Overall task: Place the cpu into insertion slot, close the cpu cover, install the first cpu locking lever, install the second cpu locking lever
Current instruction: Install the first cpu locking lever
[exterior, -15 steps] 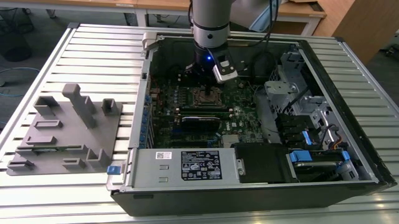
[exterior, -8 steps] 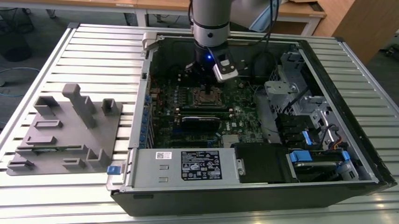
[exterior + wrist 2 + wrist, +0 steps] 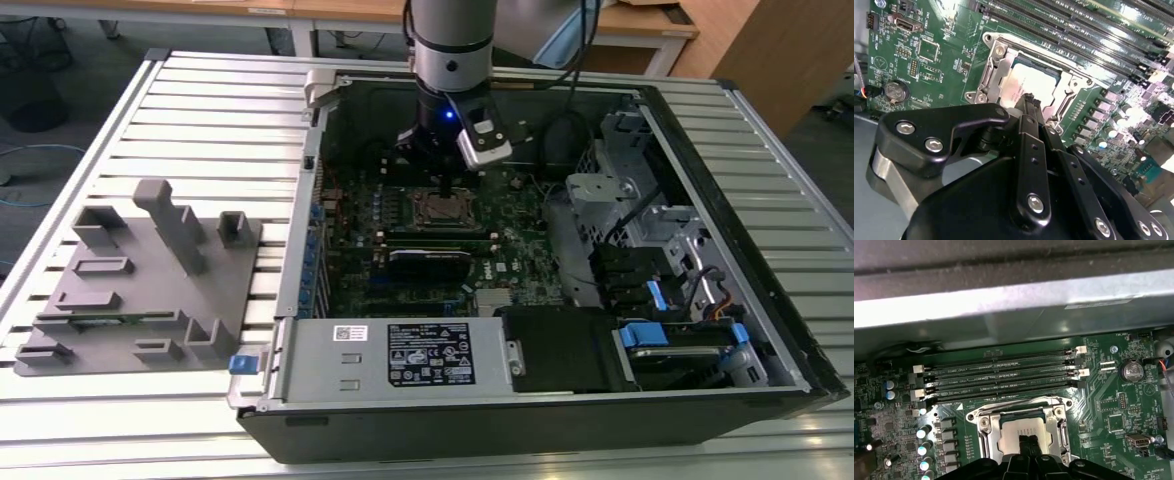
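A robot arm reaches down into an open computer case (image 3: 747, 300) lying on a slatted metal table (image 3: 120, 120), its gripper (image 3: 445, 183) poised over the centre of the green motherboard (image 3: 514, 225), just above the middle of the exterior view. In the second wrist view the gripper (image 3: 1028, 100) has its two black fingertips drawn close together, pressed side by side with nothing seen between them, and their tips sit right at the surface of the cpu (image 3: 1026, 82); whether they actually touch it cannot be told.

The cpu, a dull silver square, lies seated inside the insertion slot (image 3: 985, 75), in the middle of that frame. The cpu cover (image 3: 1066, 90), a silvery frame with a cut-out centre, lies flat around the chip, its edges framing the metal top. The first wrist view shows the same arrangement at bottom centre: the cpu (image 3: 1021, 429) within the cpu cover (image 3: 985, 432), with the gripper (image 3: 1029, 442) tips over its near edge. Four long memory slots (image 3: 999, 375) run side by side just beyond the socket.

Inside the case, a labelled grey power-supply box (image 3: 394, 355) fills the lower centre of the exterior view, and drive bays with blue tabs (image 3: 654, 335) occupy the lower right. On the table at the exterior view's left, outside the case, stands a grey fixture tray (image 3: 140, 280) with upright posts and recessed pockets.
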Robot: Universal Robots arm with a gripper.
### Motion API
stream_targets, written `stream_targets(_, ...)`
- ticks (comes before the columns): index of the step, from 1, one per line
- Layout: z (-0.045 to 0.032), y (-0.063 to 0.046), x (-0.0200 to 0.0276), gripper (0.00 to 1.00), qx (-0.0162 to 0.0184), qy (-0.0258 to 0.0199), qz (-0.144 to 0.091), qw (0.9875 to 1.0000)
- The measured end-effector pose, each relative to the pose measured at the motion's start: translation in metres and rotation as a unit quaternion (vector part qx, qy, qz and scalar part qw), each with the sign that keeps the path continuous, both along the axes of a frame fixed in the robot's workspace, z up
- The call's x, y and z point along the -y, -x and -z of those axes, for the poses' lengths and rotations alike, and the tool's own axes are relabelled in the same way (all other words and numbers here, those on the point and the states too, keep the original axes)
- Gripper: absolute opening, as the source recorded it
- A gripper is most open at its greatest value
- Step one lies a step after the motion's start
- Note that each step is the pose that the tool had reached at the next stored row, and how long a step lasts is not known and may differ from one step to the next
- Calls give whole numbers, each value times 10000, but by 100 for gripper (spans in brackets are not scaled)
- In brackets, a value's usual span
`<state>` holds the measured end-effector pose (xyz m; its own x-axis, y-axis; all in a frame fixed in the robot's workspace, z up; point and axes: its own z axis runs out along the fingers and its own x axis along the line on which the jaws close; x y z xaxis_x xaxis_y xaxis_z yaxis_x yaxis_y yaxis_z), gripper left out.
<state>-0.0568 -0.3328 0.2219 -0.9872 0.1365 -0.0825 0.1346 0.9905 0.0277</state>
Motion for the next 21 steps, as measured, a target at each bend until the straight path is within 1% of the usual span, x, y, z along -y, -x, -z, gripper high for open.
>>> stream_targets(4,0,0,15,11,0,13,-95,10000)
stream_targets(7,0,0,47,11,0,14,-127,9999)
stream_targets(8,0,0,50,11,0,14,-127,9999)
stream_targets(21,-70,0,51,11,0,13,-127,9999)
